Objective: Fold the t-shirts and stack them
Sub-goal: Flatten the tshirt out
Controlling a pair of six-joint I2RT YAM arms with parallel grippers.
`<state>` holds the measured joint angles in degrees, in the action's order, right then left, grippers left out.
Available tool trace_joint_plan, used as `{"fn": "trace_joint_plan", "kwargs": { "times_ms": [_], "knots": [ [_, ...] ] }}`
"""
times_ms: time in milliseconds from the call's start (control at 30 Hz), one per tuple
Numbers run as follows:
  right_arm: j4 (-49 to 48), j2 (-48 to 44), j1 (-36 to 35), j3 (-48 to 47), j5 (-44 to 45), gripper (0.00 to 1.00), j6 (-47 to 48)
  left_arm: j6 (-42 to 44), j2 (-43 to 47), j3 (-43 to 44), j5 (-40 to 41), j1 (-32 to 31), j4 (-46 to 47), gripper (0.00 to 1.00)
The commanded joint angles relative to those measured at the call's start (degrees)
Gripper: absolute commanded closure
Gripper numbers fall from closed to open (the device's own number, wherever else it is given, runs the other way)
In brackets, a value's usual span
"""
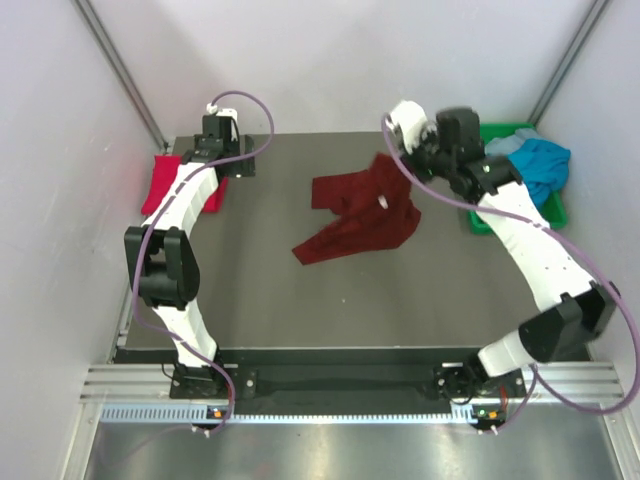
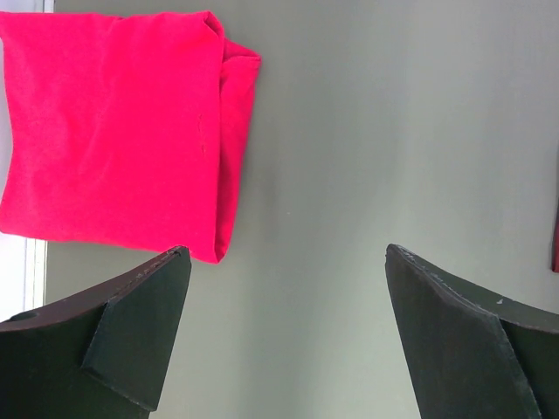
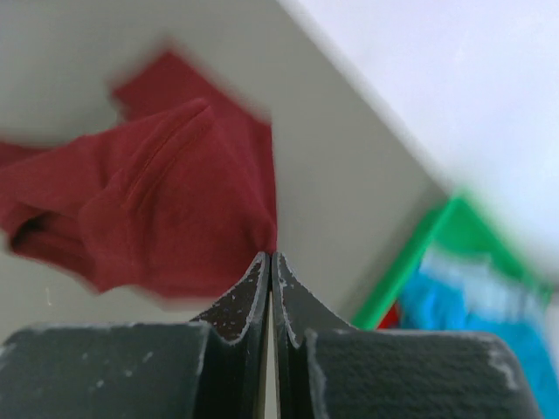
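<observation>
Our left gripper point(image 2: 288, 253) hangs wide open beside the folded red shirt point(image 2: 113, 131) at the table's point(image 1: 300, 310) far left corner. Our right gripper point(image 3: 271, 255) pinches the maroon shirt point(image 1: 360, 215) mid-table. The blue shirt point(image 1: 540, 165) lies in the bin point(image 1: 500, 132).

No readable text, label or number shows anywhere.

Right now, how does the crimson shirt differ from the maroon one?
The crimson shirt is folded into a neat rectangle; the maroon shirt lies crumpled and sprawled. The crimson shirt sits at the far left edge of the table; the maroon shirt lies near the middle. Both are plain red-toned cloth.
</observation>
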<state>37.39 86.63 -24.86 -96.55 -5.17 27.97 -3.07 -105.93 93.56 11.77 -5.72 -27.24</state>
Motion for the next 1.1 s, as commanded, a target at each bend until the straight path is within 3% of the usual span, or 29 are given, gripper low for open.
{"fn": "trace_joint_plan", "kwargs": {
  "times_ms": [0,200,267,367,500,833,1067],
  "knots": [
    [3.83,-6.37,2.27,13.03,0.42,1.00,1.74,-0.71,-0.24,2.42,-0.61,0.00,1.58,0.03],
    [3.92,-12.98,6.66,28.87,2.09,1.00,0.78,-1.06,-1.73,4.00,-1.40,-0.08,1.23,0.03],
    [3.57,-12.80,6.58,29.32,1.83,0.73,0.60,-1.06,-1.91,4.09,-1.57,-0.09,1.23,0.03],
    [0.86,-10.96,6.58,24.25,1.48,0.44,-1.24,-1.06,-1.91,4.00,-1.66,-0.09,1.14,0.03],
    [-0.73,-4.73,3.96,15.80,-1.85,0.43,-2.21,-1.15,-1.91,3.65,-1.84,-0.35,1.05,0.03],
    [-7.77,16.97,-5.45,3.66,-8.63,0.50,-3.01,-0.45,0.19,2.16,-0.96,-0.88,1.23,0.03],
    [-7.95,22.62,-8.80,0.93,-9.60,0.52,-3.53,1.05,2.13,0.57,0.88,-0.88,1.67,0.03]
  ]
}}
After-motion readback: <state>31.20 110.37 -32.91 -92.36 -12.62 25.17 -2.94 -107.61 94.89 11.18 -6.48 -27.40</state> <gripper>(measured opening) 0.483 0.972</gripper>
